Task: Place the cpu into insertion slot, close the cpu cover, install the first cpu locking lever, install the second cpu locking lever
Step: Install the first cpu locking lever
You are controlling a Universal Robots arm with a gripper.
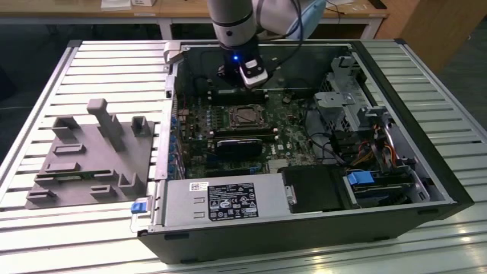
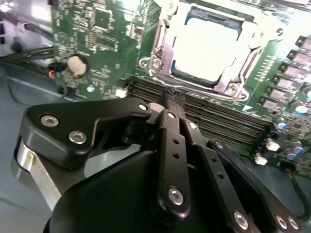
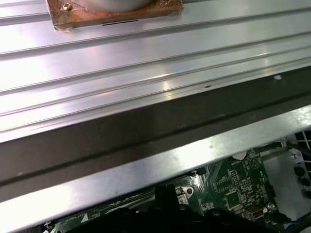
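Plainly, the arm reaches down into the open computer case point(image 1: 304, 240), which lies on its side on a slatted metal table point(image 1: 106, 63). In the exterior view the gripper point(image 1: 245, 84) hangs over the green motherboard point(image 1: 293, 134), near the case's 12 o'clock wall. The insertion slot point(image 1: 227, 114) lies close by at the gripper's 6 o'clock, and the two do not touch.

In the second wrist view the gripper point(image 2: 172, 102) has its black fingers point(image 2: 170, 145) drawn together at the tips with nothing between them. They hover above the long black memory slots point(image 2: 218, 121). Just past those slots the cpu point(image 2: 206, 46) lies flat in its socket, silver-grey top facing up. The cpu cover point(image 2: 163, 39) lies down around it, so the chip shows through the square window. The locking levers lie flat along the socket's sides.

At the socket's 6 o'clock in the exterior view a grey power supply box point(image 1: 220, 200) sits against the case's near wall. At the case's 9 o'clock a grey moulded fixture point(image 1: 91, 148) rests on the table.
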